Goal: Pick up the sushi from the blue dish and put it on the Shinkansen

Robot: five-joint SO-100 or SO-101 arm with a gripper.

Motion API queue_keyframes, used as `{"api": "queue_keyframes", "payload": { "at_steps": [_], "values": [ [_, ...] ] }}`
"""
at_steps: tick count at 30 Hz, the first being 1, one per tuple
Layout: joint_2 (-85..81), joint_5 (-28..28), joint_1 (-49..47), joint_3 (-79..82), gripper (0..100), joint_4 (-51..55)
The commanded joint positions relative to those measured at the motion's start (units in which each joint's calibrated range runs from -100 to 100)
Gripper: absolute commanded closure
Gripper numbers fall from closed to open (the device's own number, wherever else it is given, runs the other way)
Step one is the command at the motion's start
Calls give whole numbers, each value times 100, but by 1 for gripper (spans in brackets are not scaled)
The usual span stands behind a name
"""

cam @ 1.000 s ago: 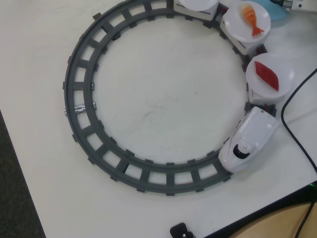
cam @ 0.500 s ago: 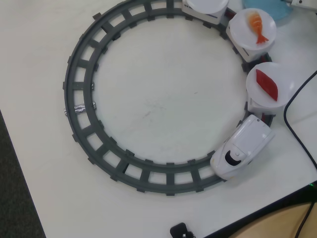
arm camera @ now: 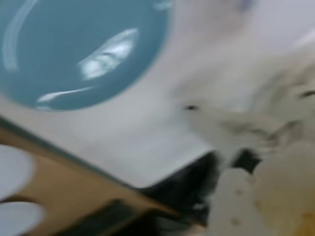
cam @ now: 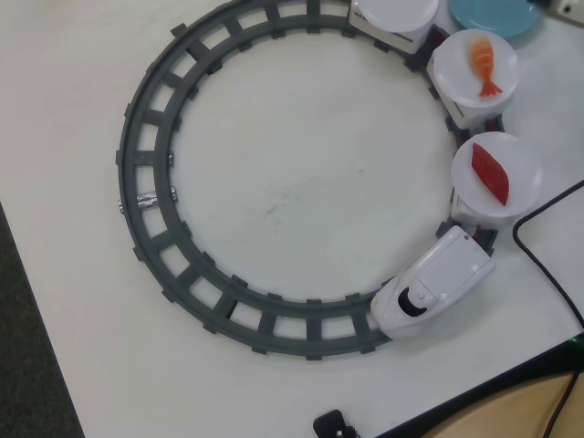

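Observation:
The wrist view is blurred. The blue dish (arm camera: 74,49) fills its upper left and looks bare; its edge also shows at the top right of the overhead view (cam: 497,14). My gripper (arm camera: 261,194) is at the lower right, and a pale cream blob that I take to be the sushi (arm camera: 290,191) sits against a white finger (arm camera: 236,201). The Shinkansen (cam: 433,285) stands on the grey ring track at the lower right of the overhead view. It pulls cars with white plates: one holds a red piece (cam: 490,173), one an orange shrimp (cam: 484,59), and one (cam: 394,13) looks bare. Only a bit of the arm shows at the top right corner of the overhead view.
The grey ring track (cam: 146,196) lies on the white table. A black cable (cam: 538,251) runs along the right edge. The table's edge and a wooden surface (arm camera: 64,191) with two pale round shapes (arm camera: 12,169) show in the wrist view.

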Motion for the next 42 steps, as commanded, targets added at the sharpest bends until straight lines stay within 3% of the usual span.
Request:
{"api": "queue_keyframes", "payload": {
  "at_steps": [1,13,19,32,42],
  "values": [
    [-824,-31,-296,366,98,-615],
    [-799,-16,-586,1766,98,-1813],
    [28,-16,-771,1497,98,-2404],
    [2867,-21,-771,-1959,98,-1300],
    [3034,-21,-868,-1708,98,-1232]
  ]
}}
